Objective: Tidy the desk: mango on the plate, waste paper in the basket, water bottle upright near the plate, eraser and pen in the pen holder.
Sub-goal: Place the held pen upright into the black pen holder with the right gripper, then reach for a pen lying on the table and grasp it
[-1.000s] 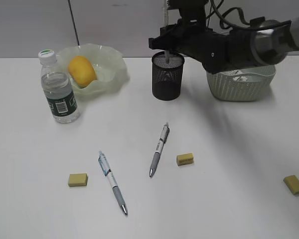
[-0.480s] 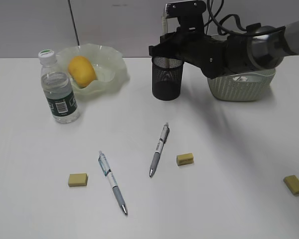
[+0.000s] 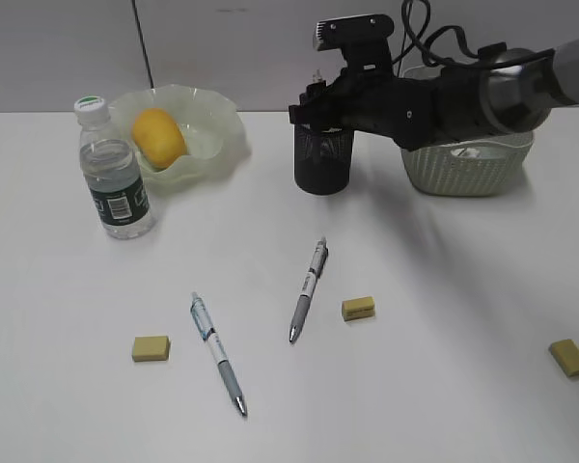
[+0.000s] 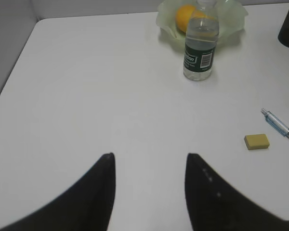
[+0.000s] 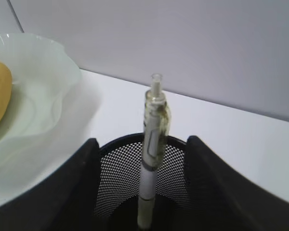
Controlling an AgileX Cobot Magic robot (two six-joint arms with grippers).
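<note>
step: pen-to-holder drop | right gripper [image 5: 140, 166] jaws apart, pen [image 5: 151, 159] standing in pen holder [image 3: 323, 159] | left gripper [image 4: 149, 168] jaws apart, idle | next: lift clear, fetch worktop pen [image 3: 308, 289]

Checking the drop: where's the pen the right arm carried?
Standing in the pen holder, pen between the right gripper's open fingers; far centre of the exterior view.

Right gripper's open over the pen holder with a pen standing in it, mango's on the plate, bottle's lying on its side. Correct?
Not quite: the bottle stands upright beside the plate, as the exterior view shows. The rest holds: the right gripper is open over the pen holder, a pen stands in it, and the mango is on the plate.
</note>
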